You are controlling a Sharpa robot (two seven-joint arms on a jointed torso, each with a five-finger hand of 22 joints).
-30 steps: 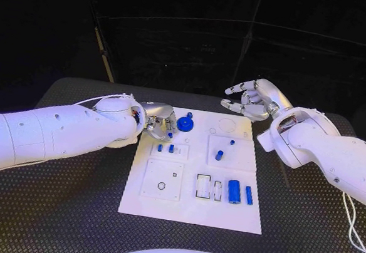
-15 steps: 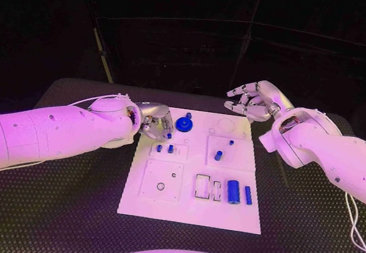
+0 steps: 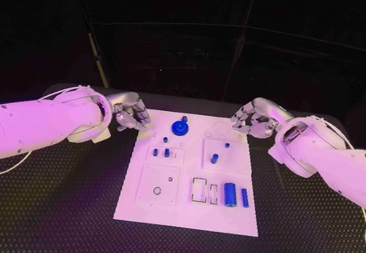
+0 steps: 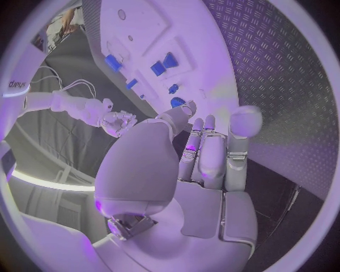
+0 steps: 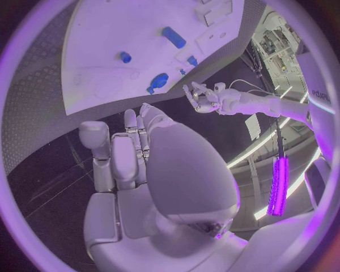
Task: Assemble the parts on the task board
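Parts [image 3: 231,192] on the task board [image 3: 185,212], perhaps eight; two robot hands, left [image 3: 129,110] and right [image 3: 252,119], both empty, fingers loosely apart.

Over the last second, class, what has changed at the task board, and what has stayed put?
The left hand has drawn back from the board's far left corner, off the task board, and holds nothing. The right hand has come down nearer the far right corner, fingers more curled. The camera shifted too. The round blue part and the blue cylinder lie as before.
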